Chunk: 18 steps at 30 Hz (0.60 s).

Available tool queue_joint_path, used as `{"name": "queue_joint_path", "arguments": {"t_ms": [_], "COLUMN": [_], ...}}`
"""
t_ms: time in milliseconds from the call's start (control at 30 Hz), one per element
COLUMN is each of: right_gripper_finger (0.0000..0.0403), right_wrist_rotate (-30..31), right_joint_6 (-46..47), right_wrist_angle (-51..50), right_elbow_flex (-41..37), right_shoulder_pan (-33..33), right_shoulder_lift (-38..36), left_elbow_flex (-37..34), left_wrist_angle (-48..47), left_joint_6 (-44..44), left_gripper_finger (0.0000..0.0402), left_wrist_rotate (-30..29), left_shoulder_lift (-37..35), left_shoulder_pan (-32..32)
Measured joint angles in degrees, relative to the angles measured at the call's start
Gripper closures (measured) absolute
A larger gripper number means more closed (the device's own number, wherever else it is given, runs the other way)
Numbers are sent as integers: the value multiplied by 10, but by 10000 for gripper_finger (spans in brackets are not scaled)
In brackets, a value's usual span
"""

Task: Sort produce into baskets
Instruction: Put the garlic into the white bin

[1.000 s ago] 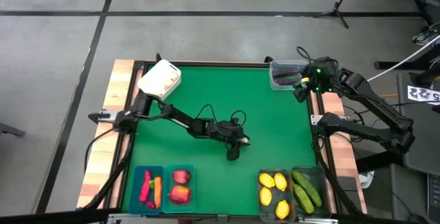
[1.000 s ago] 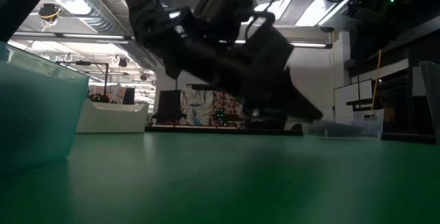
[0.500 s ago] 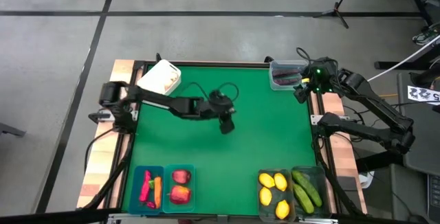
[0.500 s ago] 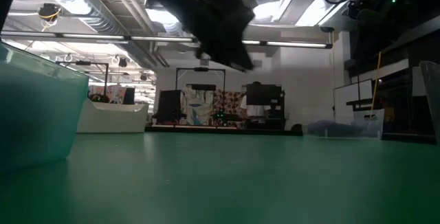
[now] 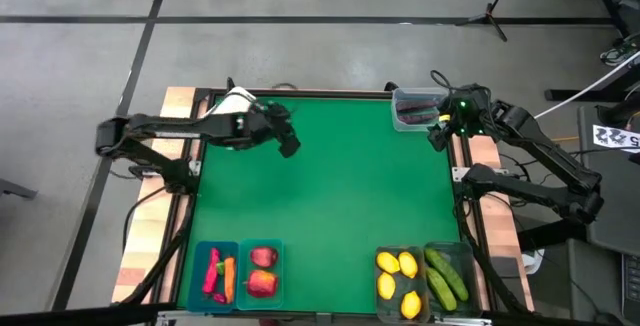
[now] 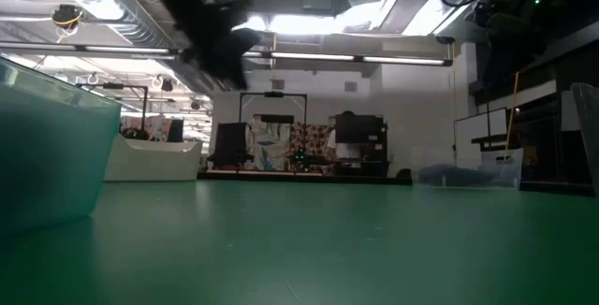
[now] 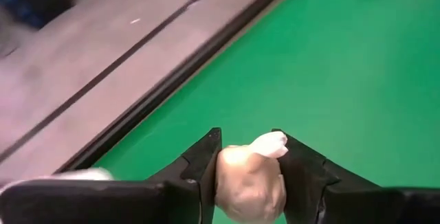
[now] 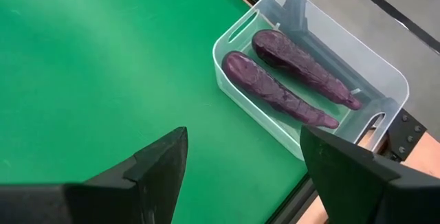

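Table (image 5: 340, 186): cleared of loose produce.
Left gripper (image 7: 249, 157): I am carrying a pinched garlic bulb (image 7: 251, 176) toward the white box (image 5: 232, 105).
Right gripper (image 8: 242, 161): spread, waiting far right.

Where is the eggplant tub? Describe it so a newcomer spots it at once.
Start at the green table and go to its far right corner, by the right gripper. The clear plastic tub there holds two purple eggplants; every other produce-filled basket sits along the near edge.

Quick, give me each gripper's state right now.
Left gripper: shut on a white garlic bulb, up over the mat's far-left part.
Right gripper: open, holding nothing, by the clear tub with two eggplants.
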Motion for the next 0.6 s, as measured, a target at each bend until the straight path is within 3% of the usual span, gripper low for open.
{"name": "queue_joint_path", "arguments": {"t_ms": [300, 600], "right_gripper_finger": [121, 121], "right_wrist_rotate": [0, 0], "right_joint_6": [-9, 1], "right_wrist_angle": [1, 1], "right_elbow_flex": [0, 0], "right_shoulder_pan": [0, 0], "right_shoulder_lift": [0, 0], "left_elbow_flex": [-178, -240], "left_wrist_angle": [52, 66], "left_joint_6": [-91, -142], "left_gripper_finger": [286, 286], "left_wrist_rotate": [-68, -85], "left_shoulder_lift": [-128, -160], "left_shoulder_pan": [79, 150]}}
